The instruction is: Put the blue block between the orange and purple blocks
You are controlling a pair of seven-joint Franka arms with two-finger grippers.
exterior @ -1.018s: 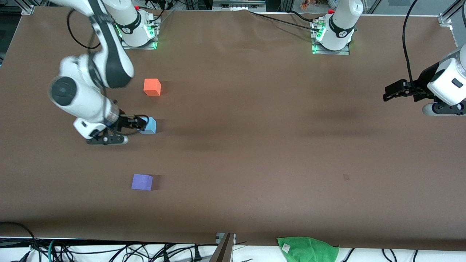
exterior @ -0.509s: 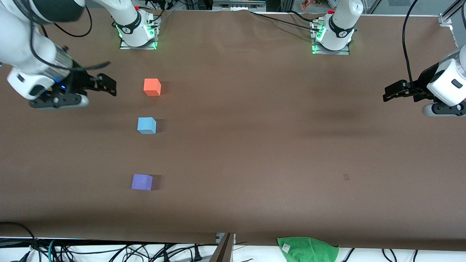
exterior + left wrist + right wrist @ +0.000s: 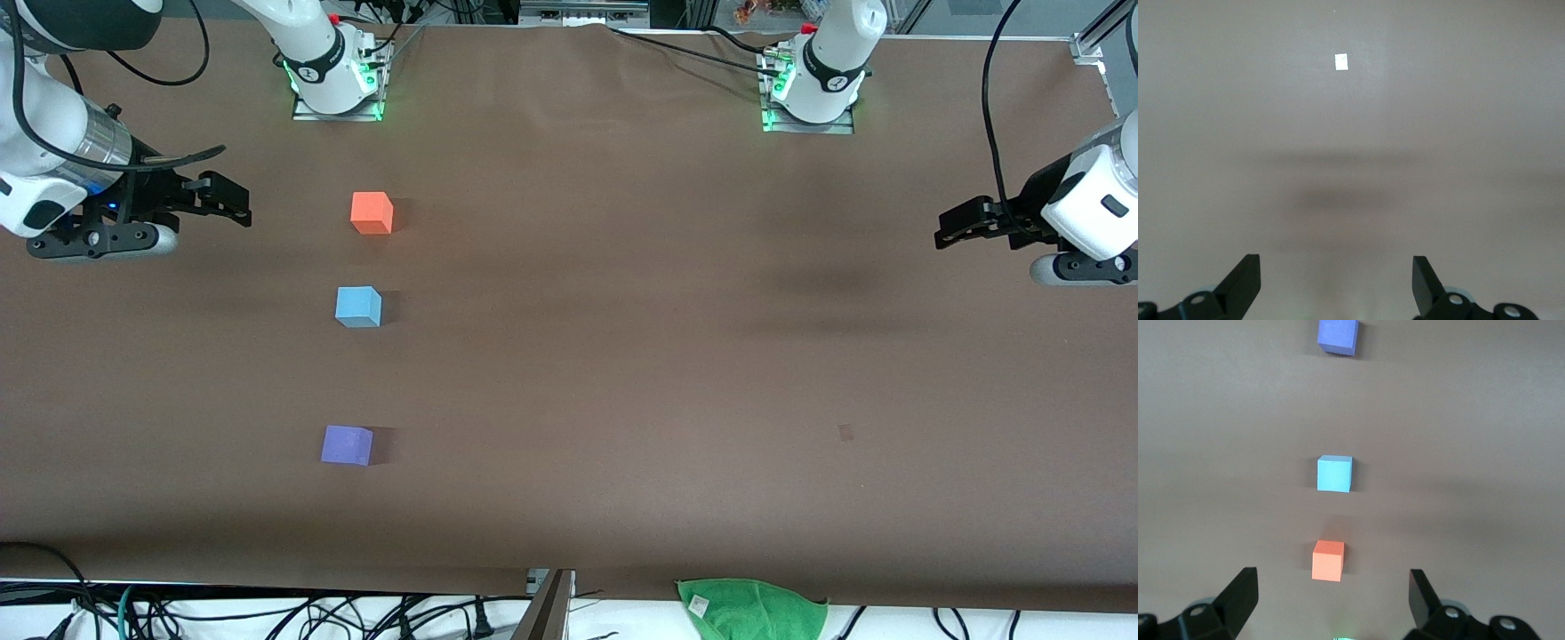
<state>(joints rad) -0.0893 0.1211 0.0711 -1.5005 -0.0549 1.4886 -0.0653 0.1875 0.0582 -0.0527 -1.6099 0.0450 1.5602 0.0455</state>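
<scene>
Front view: blue block [image 3: 357, 307] rests free on the desk, between orange block [image 3: 371, 212] and purple block [image 3: 346, 444]; right gripper [image 3: 233, 203] and waiting left gripper [image 3: 949, 228] hang at opposite desk ends, jaws wide, empty; risk: a returning arm nudging the row.

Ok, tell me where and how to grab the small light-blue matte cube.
Take the small light-blue matte cube from straight above, pads on two opposite side faces. It sits flat, apart from the orange cube and purple cube, so all sides look free. The open right pincer is closest.
</scene>
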